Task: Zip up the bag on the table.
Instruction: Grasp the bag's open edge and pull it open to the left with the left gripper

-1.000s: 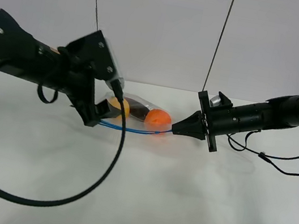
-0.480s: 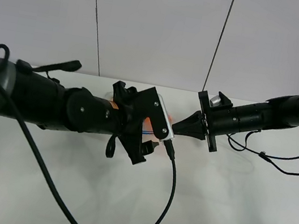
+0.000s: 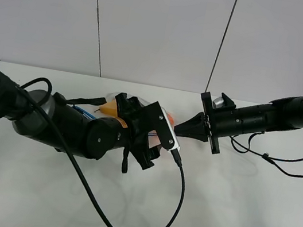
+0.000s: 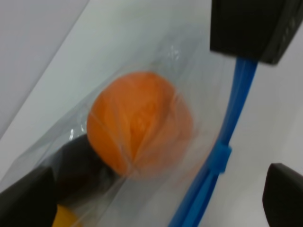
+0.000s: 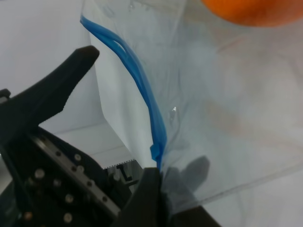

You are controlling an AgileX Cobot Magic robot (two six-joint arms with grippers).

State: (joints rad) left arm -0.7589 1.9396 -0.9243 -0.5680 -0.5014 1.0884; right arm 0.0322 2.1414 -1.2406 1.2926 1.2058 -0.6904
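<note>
The bag lies on the table, clear plastic with an orange and a dark item inside. Its blue seal strip carries a slider. My left gripper is open and straddles the bag, one finger on each side of the strip. In the exterior high view the left gripper covers most of the bag. My right gripper is shut on the bag's end, where the strip runs into its fingertips.
A black cable loops from the left arm over the table's front half. The right arm's cable trails at the right. A grey panelled wall stands behind.
The left arm has swung right and come down over the bag, now hiding most of it. The right gripper has kept its pinch and not moved.
</note>
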